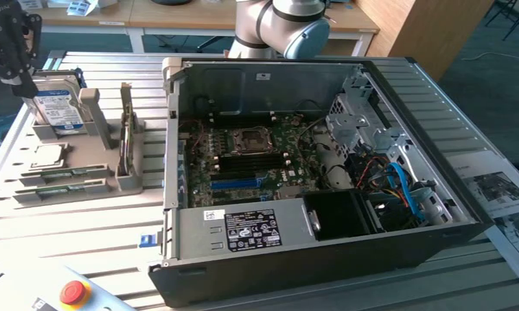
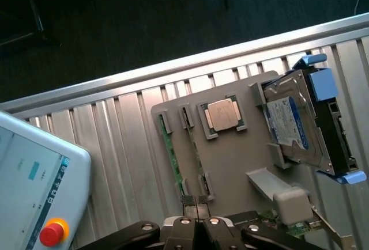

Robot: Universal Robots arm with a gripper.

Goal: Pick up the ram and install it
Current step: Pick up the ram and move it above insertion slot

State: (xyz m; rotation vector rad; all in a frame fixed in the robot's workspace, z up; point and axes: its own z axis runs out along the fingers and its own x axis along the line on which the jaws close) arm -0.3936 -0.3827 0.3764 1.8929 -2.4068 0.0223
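the gripper [image 1: 21, 83] [image 2: 196, 201] is being held with its fingers pressed together, empty, over the grey holder [image 1: 93, 157] at the tabletop's [image 1: 69, 227] edge on the exterior view's left (beside the open computer case [image 1: 328, 259]), where the ram [image 1: 65, 173] [image 2: 173, 158] is being kept slotted.

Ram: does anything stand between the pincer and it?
Nothing visible does. The pincer hangs above the grey holder, where the ram lies uncovered in its slot, next to the CPU.
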